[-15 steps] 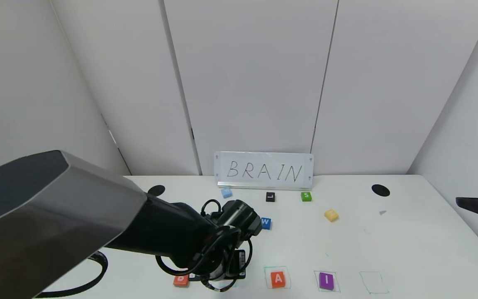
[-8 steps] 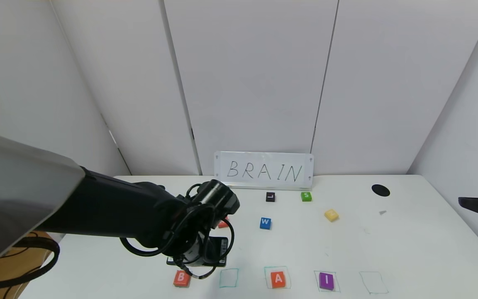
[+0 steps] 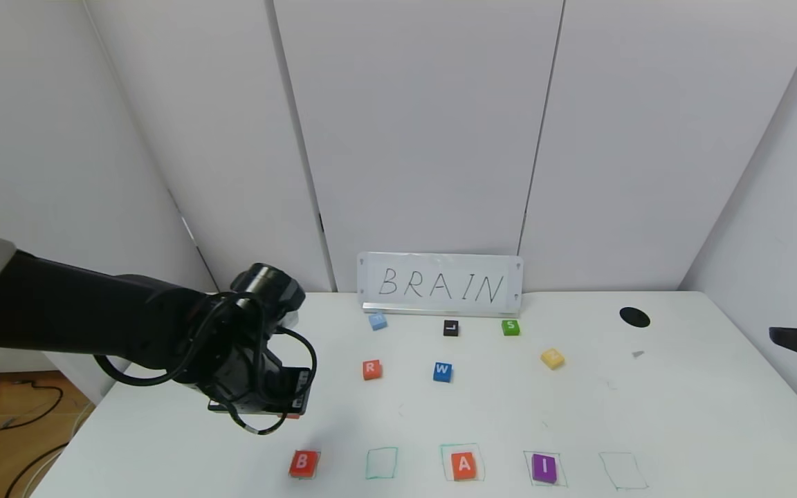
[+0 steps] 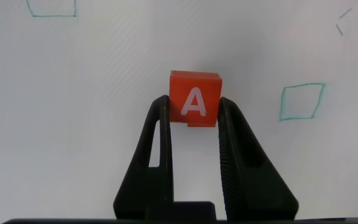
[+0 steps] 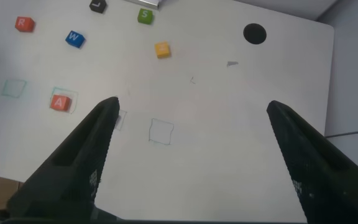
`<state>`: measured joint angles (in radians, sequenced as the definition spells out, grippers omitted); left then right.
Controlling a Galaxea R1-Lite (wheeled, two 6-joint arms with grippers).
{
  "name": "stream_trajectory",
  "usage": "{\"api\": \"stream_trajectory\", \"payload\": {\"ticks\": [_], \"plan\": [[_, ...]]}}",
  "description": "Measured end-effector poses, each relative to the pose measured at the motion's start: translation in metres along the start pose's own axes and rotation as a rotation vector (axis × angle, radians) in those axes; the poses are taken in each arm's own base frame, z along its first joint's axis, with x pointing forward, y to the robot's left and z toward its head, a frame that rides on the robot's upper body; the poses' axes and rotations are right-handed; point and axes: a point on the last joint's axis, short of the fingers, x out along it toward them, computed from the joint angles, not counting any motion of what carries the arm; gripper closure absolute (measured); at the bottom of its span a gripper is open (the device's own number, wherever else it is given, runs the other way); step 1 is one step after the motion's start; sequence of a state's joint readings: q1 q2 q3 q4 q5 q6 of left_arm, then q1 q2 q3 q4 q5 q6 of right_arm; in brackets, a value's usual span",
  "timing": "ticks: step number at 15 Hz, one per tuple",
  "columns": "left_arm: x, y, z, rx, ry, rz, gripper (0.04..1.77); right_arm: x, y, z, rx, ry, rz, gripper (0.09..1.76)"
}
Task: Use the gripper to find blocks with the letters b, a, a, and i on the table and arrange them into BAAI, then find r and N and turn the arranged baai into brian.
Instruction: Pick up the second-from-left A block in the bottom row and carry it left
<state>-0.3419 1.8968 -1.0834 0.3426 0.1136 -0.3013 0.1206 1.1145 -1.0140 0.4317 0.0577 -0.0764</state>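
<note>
- The table (image 3: 682, 415) is a white top with 1 black round hole (image 3: 634, 317) showing at the far right and a near row of thin green squares.
- A sign reading BRAIN (image 3: 440, 284) stands at the far edge, middle.
- The left gripper (image 4: 194, 118) hangs above the near left part of the table, left of R, its fingers pinching an orange-red A block (image 4: 194, 106) by 2 opposite sides.
- The right gripper (image 5: 191, 130) sits off the right edge of the table, its fingers spread wide with nothing between them.
- Near row, left to right: B (image 3: 303, 463), an unfilled green square (image 3: 381, 463), a second A (image 3: 464, 465) in its square, purple I (image 3: 544, 467) in its square, another unfilled square (image 3: 623, 471).
- R (image 3: 371, 369) lies mid-table, with blue W (image 3: 442, 371) to its right.
- Yellow N (image 3: 552, 358) lies farther right, well apart from the row.
- Far row: a light blue block (image 3: 378, 321), black L (image 3: 450, 328), green S (image 3: 510, 327).
</note>
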Motion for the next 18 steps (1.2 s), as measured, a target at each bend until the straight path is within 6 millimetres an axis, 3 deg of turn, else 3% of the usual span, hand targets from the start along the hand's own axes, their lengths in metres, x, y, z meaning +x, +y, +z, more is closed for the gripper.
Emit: {"api": "stream_trajectory", "payload": {"ticks": [8, 18], "plan": [[0.008, 0.075, 0.022, -0.088, -0.012, 0.039, 1.32, 0.000, 0.002, 0.001, -0.005, -0.005, 0.009, 0.14], [0.049, 0.104, 0.039, -0.105, -0.002, 0.079, 1.32, 0.000, 0.002, 0.000, -0.006, -0.003, 0.013, 0.14]]}}
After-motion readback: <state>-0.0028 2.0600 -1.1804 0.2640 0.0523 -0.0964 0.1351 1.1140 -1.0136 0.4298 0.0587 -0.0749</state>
